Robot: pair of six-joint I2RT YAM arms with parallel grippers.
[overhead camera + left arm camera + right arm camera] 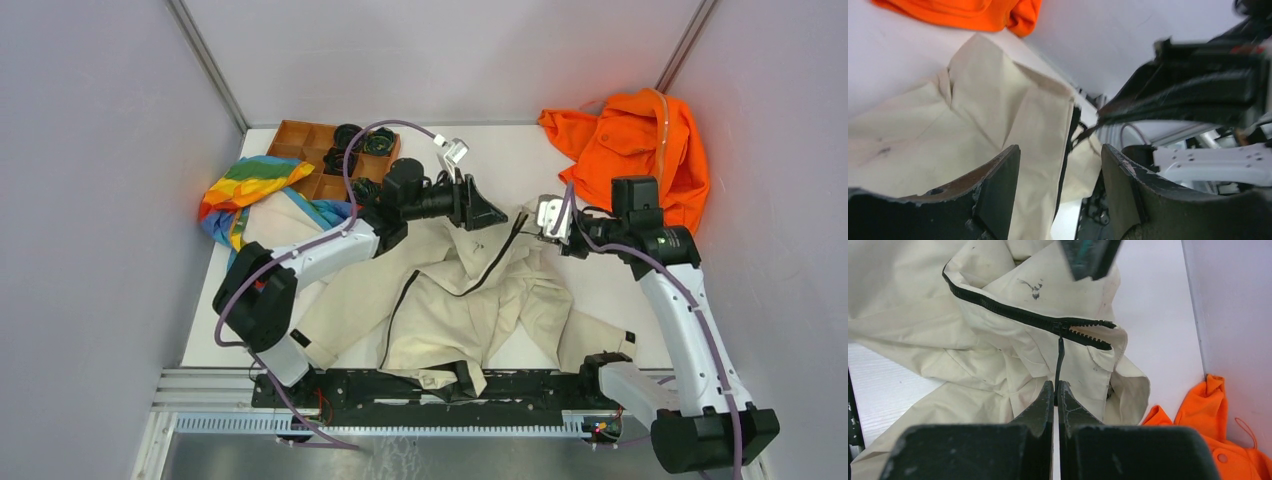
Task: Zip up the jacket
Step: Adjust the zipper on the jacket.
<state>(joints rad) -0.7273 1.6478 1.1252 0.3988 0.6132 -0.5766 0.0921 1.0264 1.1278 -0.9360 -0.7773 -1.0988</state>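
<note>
— Right gripper (1055, 396) is pinching shut on the zipper's pull tab (1060, 360), with only the thin tab between its jaws. Agreeing?
— Yep, the tab is running straight from the fingertips up to the slider (1062, 328). Left gripper (1060, 155)?
— Hanging partly open, gripping nothing, hovering just over the jacket (998, 110) close to the right one.
— Where's the jacket lying?
— It's sprawling crumpled across the middle of the table (500, 160), one end reaching the near edge by the arm bases, the other lifting up between the two grippers. The zipper (998, 307) is looking joined below the slider. Past it, a short run of teeth is gaping open, right by the chest logo (1032, 287).
— Which step are we tagging?
— I'm judging it as the last stretch of the pull, with the slider nearing the top end. Nearly done, not finished.
— Next move?
— The right one is needing to draw the tab along the tooth line toward that open end. The fabric is looking slack and bunched there, so the left should probably be clamping cloth behind the slider for tension. Otherwise the whole front is likely dragging along with it.
— Anything nearby?
— An orange garment (1218, 440) is lying in the far right corner, close to the jacket's edge. Can't tell if it's touching.
</note>
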